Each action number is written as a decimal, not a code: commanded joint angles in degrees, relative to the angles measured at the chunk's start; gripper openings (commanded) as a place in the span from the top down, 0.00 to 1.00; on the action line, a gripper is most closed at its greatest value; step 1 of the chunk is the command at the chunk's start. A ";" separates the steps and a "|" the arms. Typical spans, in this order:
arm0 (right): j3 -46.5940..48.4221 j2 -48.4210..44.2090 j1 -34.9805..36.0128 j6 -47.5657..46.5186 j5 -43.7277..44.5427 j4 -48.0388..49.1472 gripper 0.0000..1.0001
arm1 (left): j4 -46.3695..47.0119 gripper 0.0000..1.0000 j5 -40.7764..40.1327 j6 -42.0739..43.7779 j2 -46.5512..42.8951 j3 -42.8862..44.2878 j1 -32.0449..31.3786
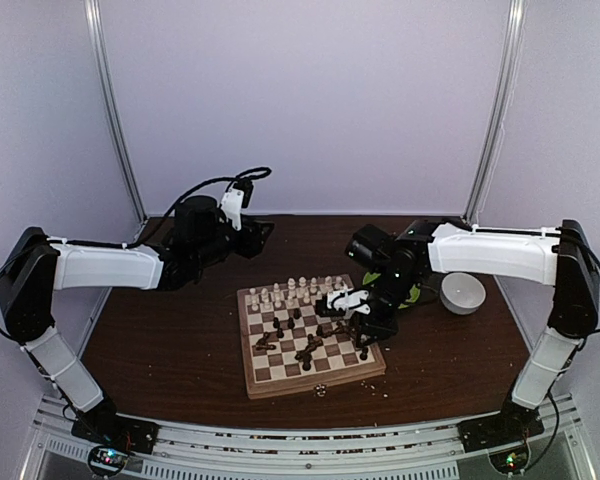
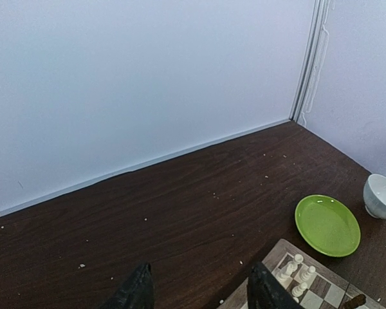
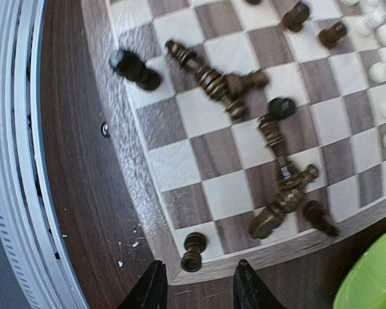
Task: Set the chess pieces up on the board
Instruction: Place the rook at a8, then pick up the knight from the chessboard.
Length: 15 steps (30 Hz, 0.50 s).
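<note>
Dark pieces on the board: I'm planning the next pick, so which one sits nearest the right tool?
The lone dark pawn at the board's corner, just ahead of the right tool; the other dark pieces lie farther in, mostly toppled.

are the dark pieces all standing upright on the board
No, in the right wrist view several dark pieces lie toppled on their sides across the board.

Wooden board [image 3: 174,166], pale and brown veneer squares, smooth with a satin sheen. Turned wooden chess pieces [image 3: 213,84], the dark ones faintly glossy. Dark wood-grain tabletop [image 2: 180,206], matt, crumb-speckled. Glossy green plate [image 2: 327,225]; smooth white bowl [image 2: 381,196].
</note>
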 commanded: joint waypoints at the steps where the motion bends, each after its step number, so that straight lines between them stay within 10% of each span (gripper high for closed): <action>1: 6.93 -0.49 -3.99 4.10 -0.23 -0.94 0.65 | 2.01 0.49 0.38 0.94 0.33 1.94 -0.35; 15: 12.40 10.39 -6.50 8.05 3.79 0.16 0.52 | 1.84 0.47 0.30 1.13 0.38 2.07 -0.49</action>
